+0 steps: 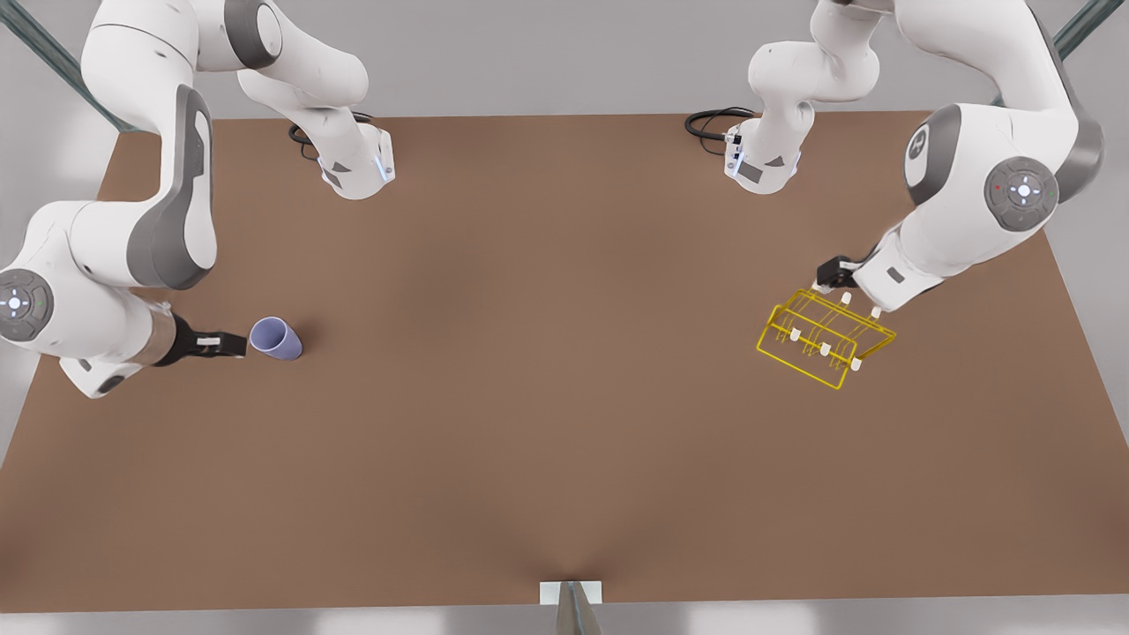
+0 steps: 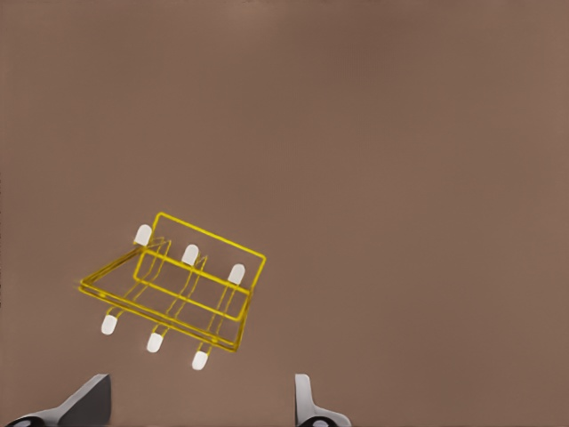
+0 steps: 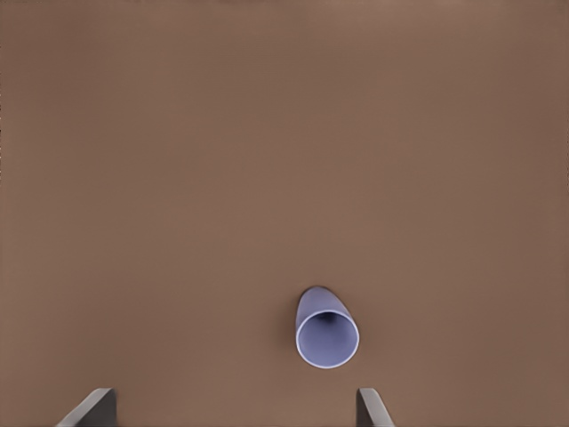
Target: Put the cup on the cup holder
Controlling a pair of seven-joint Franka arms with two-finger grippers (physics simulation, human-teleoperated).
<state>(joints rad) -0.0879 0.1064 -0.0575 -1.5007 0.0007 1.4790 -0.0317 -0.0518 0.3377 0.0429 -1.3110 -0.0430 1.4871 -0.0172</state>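
The lavender-blue cup (image 1: 275,338) rests on the brown table at the front view's left, its open mouth turned toward my right gripper (image 1: 231,345). That gripper is open just beside the cup and apart from it. In the right wrist view the cup (image 3: 326,329) lies ahead of the open right gripper (image 3: 231,405). The yellow wire cup holder (image 1: 825,338) with white-capped pegs sits at the front view's right. My left gripper (image 1: 827,282) hovers at its far edge. In the left wrist view the cup holder (image 2: 173,283) lies beyond the open left gripper (image 2: 197,398).
The brown table (image 1: 547,353) stretches wide between the cup and the holder. Both arm bases (image 1: 357,168) stand at the table's far edge, with black cables beside them. A small white bracket (image 1: 571,593) sits at the near edge.
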